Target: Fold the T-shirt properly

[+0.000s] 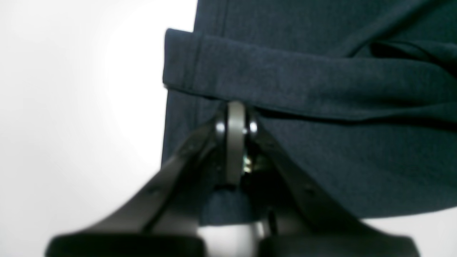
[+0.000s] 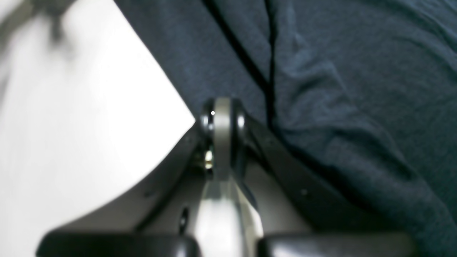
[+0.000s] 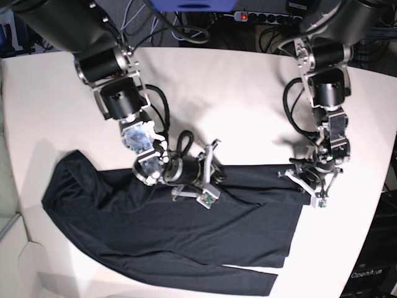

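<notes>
The black T-shirt (image 3: 155,230) lies spread on the white table (image 3: 236,93), with its hood-like end at the left and a long sleeve along the front. My left gripper (image 3: 308,181) is low at the shirt's right edge. In the left wrist view the left gripper (image 1: 235,107) is shut, with its tip at the lower edge of a folded sleeve band (image 1: 303,82). My right gripper (image 3: 208,189) is at the middle of the shirt's far edge. In the right wrist view the right gripper (image 2: 221,103) is shut at the cloth's edge (image 2: 357,71), and creases run toward its tip.
Cables and a power strip (image 3: 267,15) lie beyond the table's far edge. Both arms reach in from the back. The shirt's front sleeve (image 3: 248,279) lies close to the table's near edge. A dark unit (image 3: 372,273) stands off the right corner.
</notes>
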{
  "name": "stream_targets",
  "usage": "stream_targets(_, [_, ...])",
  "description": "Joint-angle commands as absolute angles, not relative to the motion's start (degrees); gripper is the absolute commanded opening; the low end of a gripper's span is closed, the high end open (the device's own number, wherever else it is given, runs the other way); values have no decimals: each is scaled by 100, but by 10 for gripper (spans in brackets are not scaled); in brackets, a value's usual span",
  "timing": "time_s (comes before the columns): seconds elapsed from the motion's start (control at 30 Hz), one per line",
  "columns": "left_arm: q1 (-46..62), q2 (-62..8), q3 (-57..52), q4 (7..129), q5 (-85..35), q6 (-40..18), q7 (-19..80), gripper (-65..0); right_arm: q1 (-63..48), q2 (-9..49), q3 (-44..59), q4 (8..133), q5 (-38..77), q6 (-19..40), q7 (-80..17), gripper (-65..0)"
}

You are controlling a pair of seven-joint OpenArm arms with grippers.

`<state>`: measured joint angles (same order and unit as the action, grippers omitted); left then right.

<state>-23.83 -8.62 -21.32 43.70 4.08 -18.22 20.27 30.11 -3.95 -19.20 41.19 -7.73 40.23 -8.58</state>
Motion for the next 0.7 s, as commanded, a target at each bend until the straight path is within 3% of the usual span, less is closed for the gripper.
stream_targets(0.0, [-2448, -927, -2141, 4391, 549, -1771, 2229, -650, 3213, -418, -1921, 4198, -690, 4000, -681, -650])
stream_targets(0.17, [-2440, -927, -2141, 4382, 549, -1771, 2229, -650, 3213, -382, -1921, 4136, -690, 4000, -444, -650])
stream_targets(0.47, [-2440, -927, -2141, 4382, 549, -1771, 2229, -650, 3574, -356, -1921, 2905, -690, 3670, 75, -650])
stream_targets(0.67, [-2440, -936, -2141, 4382, 549, -1771, 2229, -650, 3618, -242, -1930, 2905, -690, 3626, 75, -650])
